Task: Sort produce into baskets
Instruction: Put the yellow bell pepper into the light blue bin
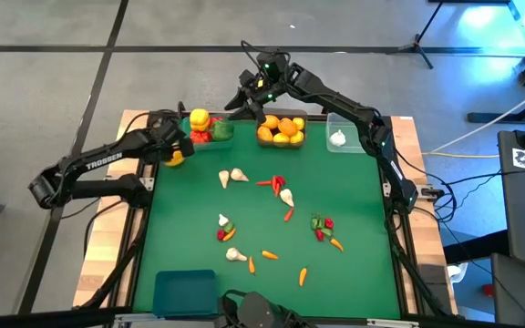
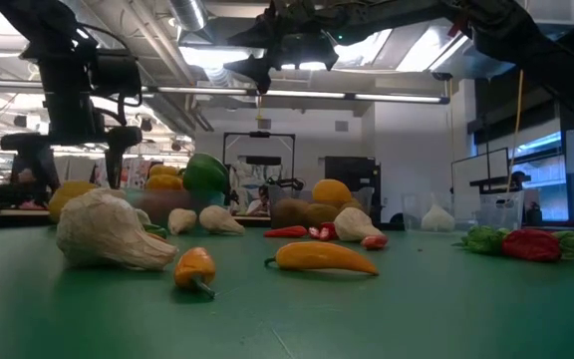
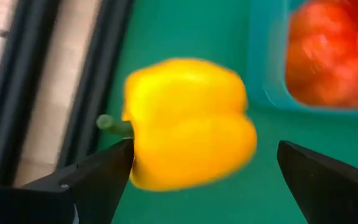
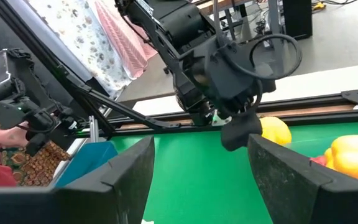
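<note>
At far left, our left gripper (image 1: 173, 151) brackets a yellow pepper (image 3: 188, 121) on the mat beside the teal basket (image 3: 260, 74), fingers wide, not gripping. We judge the next move is closing. Our right gripper (image 1: 244, 96) hangs half-open and empty above the orange basket (image 1: 281, 141).

Grey floor (image 1: 153, 82) with dark seams; ceiling lights (image 2: 407, 45) overhead.
</note>
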### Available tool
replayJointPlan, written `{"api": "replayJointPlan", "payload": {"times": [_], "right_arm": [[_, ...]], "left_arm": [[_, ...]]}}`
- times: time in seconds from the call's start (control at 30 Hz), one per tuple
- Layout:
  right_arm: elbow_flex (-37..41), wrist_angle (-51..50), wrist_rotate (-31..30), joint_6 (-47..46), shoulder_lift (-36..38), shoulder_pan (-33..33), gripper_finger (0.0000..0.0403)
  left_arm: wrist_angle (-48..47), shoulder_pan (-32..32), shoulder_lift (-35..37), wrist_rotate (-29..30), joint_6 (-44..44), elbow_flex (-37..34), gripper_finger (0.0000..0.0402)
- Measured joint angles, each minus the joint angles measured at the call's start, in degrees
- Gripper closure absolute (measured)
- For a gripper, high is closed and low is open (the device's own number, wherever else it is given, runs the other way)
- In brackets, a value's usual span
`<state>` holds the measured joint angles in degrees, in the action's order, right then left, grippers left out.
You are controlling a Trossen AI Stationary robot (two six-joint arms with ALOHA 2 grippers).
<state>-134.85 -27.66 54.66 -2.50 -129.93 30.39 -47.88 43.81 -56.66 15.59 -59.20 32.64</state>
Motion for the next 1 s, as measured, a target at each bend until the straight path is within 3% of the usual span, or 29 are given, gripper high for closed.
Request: {"api": "replayJointPlan", "payload": {"times": [0.4, 0.77, 1.0], "right_arm": [[0.00, 0.04, 0.08, 0.00, 0.00, -0.02, 0.0148], [0.00, -1.01, 0.05, 0.03, 0.00, -0.02, 0.0148], [0.00, -1.32, 0.05, 0.55, 0.00, -0.02, 0.0148]], "left_arm": [[0.06, -8.36, -0.43, -4.64, -3.38, 0.00, 0.0012], [-3.82, -14.42, 1.67, -0.19, -6.83, 5.26, 0.0012], [-12.30, -12.58, 1.86, 5.01, -6.35, 7.30, 0.0012]]}}
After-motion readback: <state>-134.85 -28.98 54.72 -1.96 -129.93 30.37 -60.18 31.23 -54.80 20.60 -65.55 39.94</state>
